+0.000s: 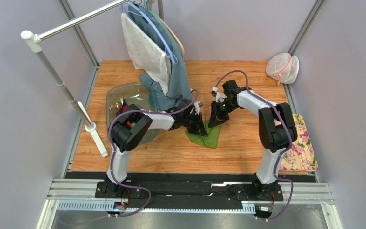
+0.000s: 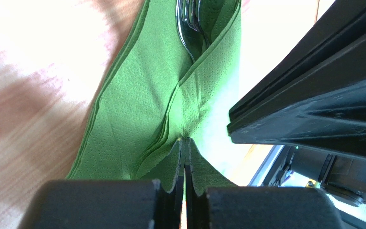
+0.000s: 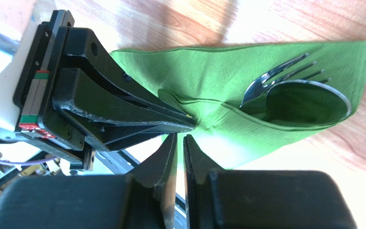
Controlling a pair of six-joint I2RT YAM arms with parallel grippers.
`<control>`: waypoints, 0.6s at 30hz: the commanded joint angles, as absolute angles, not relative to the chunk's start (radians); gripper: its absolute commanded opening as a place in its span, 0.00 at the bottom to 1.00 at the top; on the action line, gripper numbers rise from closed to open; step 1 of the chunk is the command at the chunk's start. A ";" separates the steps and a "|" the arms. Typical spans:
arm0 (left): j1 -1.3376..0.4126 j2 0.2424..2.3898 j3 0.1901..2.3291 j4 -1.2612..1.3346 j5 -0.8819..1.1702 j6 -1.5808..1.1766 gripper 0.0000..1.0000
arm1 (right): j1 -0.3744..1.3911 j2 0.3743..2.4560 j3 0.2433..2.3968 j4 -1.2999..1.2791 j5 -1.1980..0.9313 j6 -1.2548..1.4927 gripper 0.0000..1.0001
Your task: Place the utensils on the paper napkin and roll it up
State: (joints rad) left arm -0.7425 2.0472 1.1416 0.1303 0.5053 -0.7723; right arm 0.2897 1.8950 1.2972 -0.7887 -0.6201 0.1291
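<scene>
In the middle lies the paper napkin [image 1: 205, 138], flat on the wooden table between the two arms. The flowered mat [image 1: 300, 143] sits well to the right of it.

The fork [image 3: 285, 71] and the spoon [image 3: 309, 102] lie side by side on the napkin with their heads bare. One flap of the green paper is folded over their handles.

On the napkin, the left gripper [image 2: 185, 152] has its fingers pressed together on a gathered fold of the sheet, and the paper creases toward that pinch. The right gripper [image 3: 176, 148] is just beside it, tip to tip. Its fingers are drawn in to a narrow slit, and I cannot tell whether any paper is caught between them.

Beyond the napkin to the left is the clear plastic tub [image 1: 123, 93]. The teal garment [image 1: 177, 81] hangs behind the napkin, and a mesh bag [image 1: 282, 68] sits far off to the right.

By my reading, placing the utensils is done and only the first fold of the wrap is made. Rolling the sheet fully around them is what remains.
</scene>
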 commanded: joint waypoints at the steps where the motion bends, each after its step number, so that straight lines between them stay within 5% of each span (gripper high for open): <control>1: -0.730 2.094 1.154 0.052 0.414 -0.750 0.00 | 0.319 1.887 1.302 -0.798 -0.552 0.198 0.10; 15: -0.727 2.016 1.117 0.144 0.451 -0.761 0.00 | 0.339 2.032 1.240 -0.716 -0.371 0.150 0.03; 18: -0.738 1.964 1.100 0.212 0.511 -0.738 0.08 | 0.339 2.045 1.233 -0.706 -0.385 0.138 0.02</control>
State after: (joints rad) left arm -0.7383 2.0361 1.1263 0.1570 0.4961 -0.7769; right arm 0.3355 1.9770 1.2758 -0.7486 -0.4915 0.1925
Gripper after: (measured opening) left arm 0.031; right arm 0.031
